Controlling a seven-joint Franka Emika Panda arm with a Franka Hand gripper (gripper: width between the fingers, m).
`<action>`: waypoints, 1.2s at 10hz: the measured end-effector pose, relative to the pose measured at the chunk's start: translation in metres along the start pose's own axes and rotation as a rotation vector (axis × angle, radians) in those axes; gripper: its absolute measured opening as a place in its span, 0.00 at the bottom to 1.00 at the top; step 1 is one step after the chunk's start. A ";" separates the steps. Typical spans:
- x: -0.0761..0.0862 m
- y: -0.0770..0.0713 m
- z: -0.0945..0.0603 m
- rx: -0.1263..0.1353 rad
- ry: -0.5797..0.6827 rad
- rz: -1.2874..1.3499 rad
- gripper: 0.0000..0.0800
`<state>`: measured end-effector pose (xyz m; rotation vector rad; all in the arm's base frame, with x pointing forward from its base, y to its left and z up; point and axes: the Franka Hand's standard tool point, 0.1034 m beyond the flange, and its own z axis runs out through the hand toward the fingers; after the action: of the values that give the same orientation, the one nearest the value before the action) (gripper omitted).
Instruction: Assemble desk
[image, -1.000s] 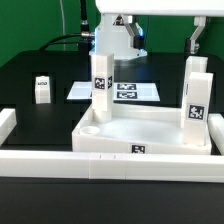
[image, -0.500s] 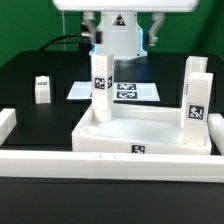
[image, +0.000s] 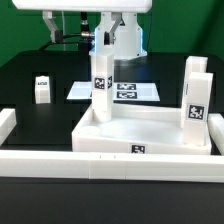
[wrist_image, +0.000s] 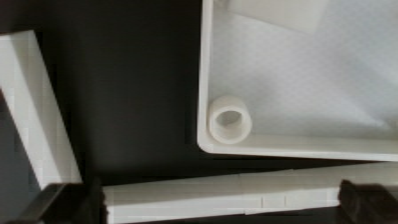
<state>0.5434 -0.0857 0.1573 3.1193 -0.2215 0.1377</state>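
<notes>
Tabletop (image: 150, 135): we log it rim-up at table centre, against the front rail (image: 110, 165). Three legs (image: 100, 88) (image: 194, 95) stand in it; a fourth (image: 42, 89) lies loose at nine o'clock. Gripper (wrist_image: 222, 200): jaws open.

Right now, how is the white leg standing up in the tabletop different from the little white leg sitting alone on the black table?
The tall white square-post leg stands upright in a corner of the white rimmed plastic tabletop; the short white leg sits apart on the black table, outside the tabletop. In the exterior view the standing leg looks much taller than the lone one. Both are white and carry black-and-white square tags.
</notes>
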 end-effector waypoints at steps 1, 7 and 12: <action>0.000 0.000 0.000 0.000 0.000 0.000 0.81; -0.037 0.078 0.028 -0.049 -0.003 -0.248 0.81; -0.060 0.110 0.042 -0.046 -0.014 -0.302 0.81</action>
<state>0.4726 -0.1865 0.1104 3.0612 0.2424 0.1052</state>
